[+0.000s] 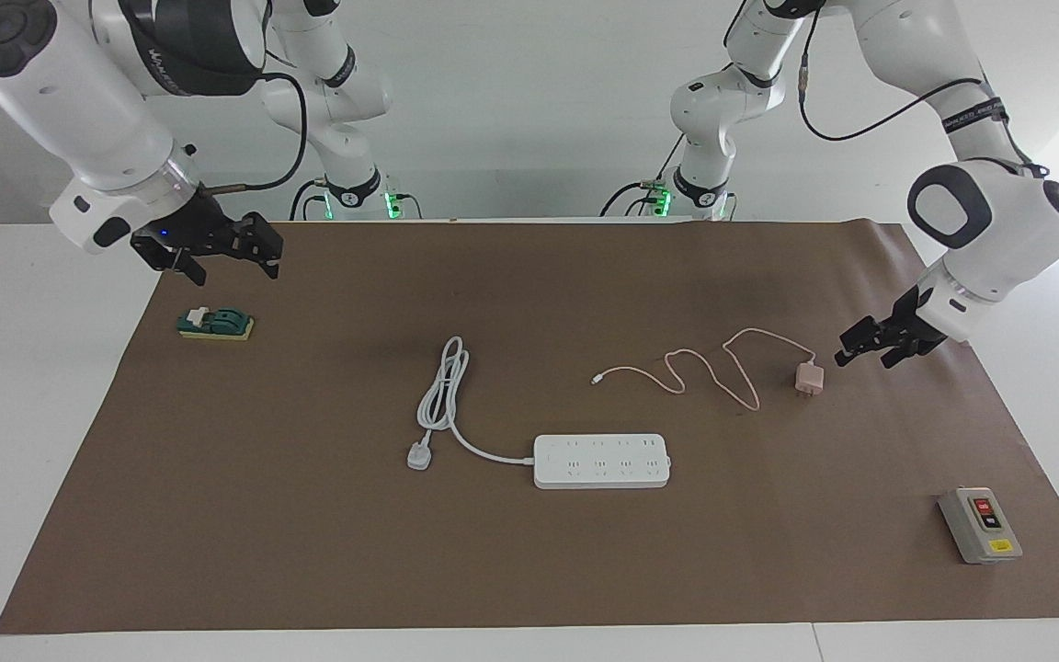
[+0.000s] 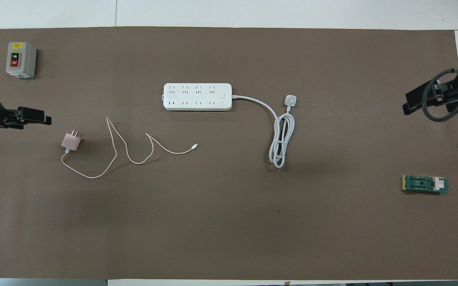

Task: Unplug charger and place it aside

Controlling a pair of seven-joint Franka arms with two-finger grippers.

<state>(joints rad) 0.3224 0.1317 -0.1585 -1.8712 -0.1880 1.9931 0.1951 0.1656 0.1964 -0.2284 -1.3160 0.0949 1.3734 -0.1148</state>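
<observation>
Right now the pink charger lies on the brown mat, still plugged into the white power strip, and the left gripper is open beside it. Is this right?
Not quite. The overhead view shows the charger unplugged, prongs bare, apart from the power strip. It does lie on the brown mat, with the left gripper open beside it.
</observation>
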